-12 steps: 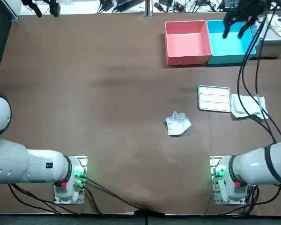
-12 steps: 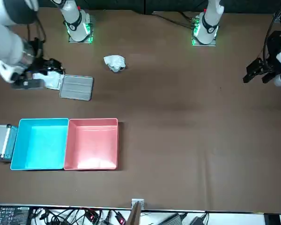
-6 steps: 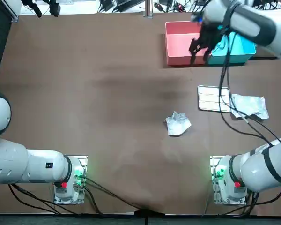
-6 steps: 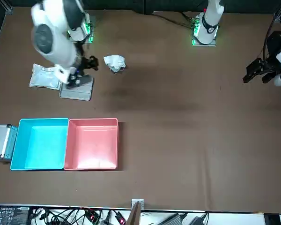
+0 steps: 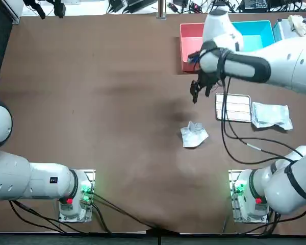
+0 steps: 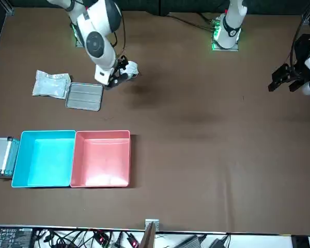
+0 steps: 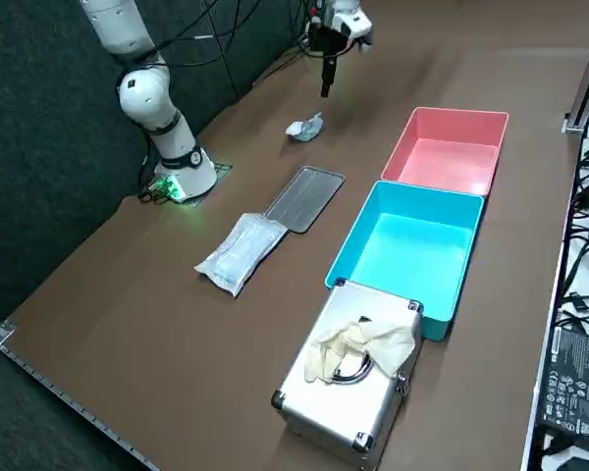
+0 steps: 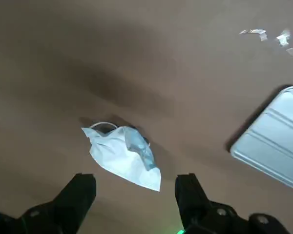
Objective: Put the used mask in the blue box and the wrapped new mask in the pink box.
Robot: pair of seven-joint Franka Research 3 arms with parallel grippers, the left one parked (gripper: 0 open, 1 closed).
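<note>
Used mask (image 5: 194, 135) lies by itself on the bare brown table (image 5: 92, 102). It is a white crumpled wad with a bluish fold and an ear loop poking out of one end, soft stuff that I'd expect to squash flat under a pinch. Just beyond it, on the side towards the boxes, the right gripper (image 5: 200, 93) hangs above the tabletop, so the mask sits back towards the robot's base from the hand, and lower. It is on the working arm's side of the table, within easy reach.

Seen from the wrist, the wad shows just ahead of the two black fingers (image 8: 80, 195). They are spread wide with nothing between them, and the mask's longer side runs slantwise to the line across them. To my eye the hand has to drop and come back a little, perhaps with a slight turn.

Further right is a flat ribbed metal tray (image 5: 233, 107), rigid and shiny. Touching its far edge is the wrapped new mask (image 5: 271, 115), a flat packet in crinkly clear film. At the far edge of the table the pink box (image 5: 187, 46) and the blue box (image 5: 255, 33) stand side by side, both empty as far as they show
</note>
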